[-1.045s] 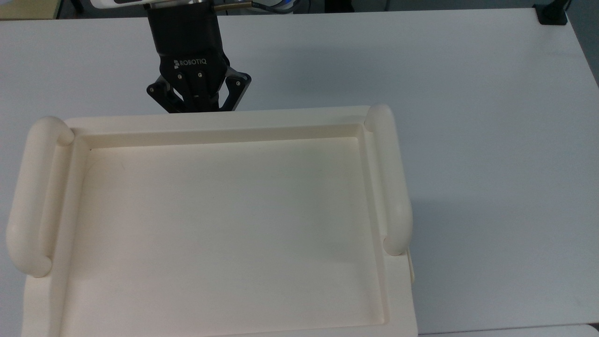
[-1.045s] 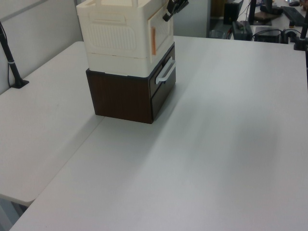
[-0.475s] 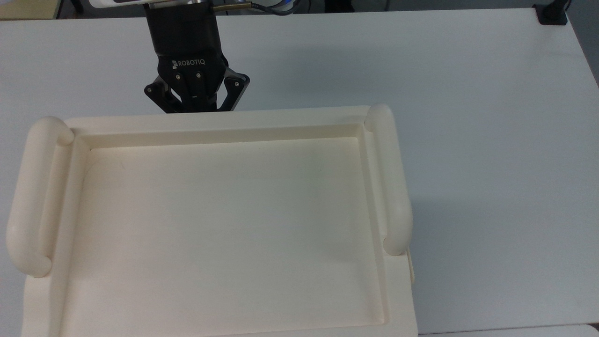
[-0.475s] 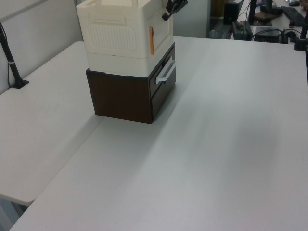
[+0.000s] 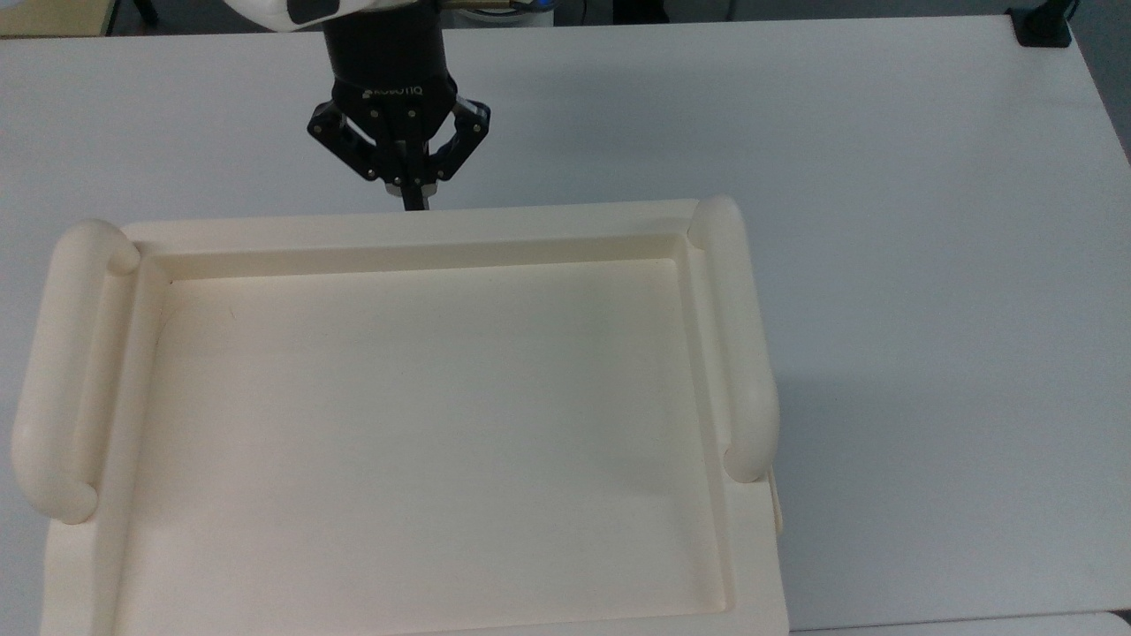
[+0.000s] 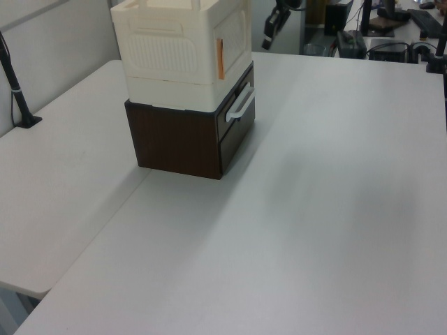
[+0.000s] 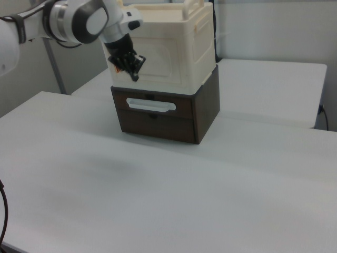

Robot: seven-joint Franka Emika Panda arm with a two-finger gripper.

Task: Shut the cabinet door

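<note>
The cream cabinet (image 5: 398,231) sits in the lower left of the top view, showing its recessed top and two bar handles (image 5: 740,353). In the left view the cabinet door (image 6: 235,38) lies flush on the cabinet's right face, with a copper-coloured piece on its free edge. The right view shows the door (image 7: 160,60) as the front face. My gripper (image 5: 413,200) hangs shut with nothing in it, just off the cabinet's far edge in the top view. It stands a little apart from the door in the left view (image 6: 268,38) and close before it in the right view (image 7: 135,74).
The cabinet stands on a dark brown drawer unit (image 6: 183,136) with a white handle (image 6: 239,105), on a white table (image 5: 884,177). A black clamp (image 5: 1043,26) sits at the table's far right corner in the top view. Monitors and cables lie beyond the table in the left view.
The door swung from slightly ajar to flush against the cabinet. My gripper then drew back from the door, moving to the top view's right and away from the cabinet.
</note>
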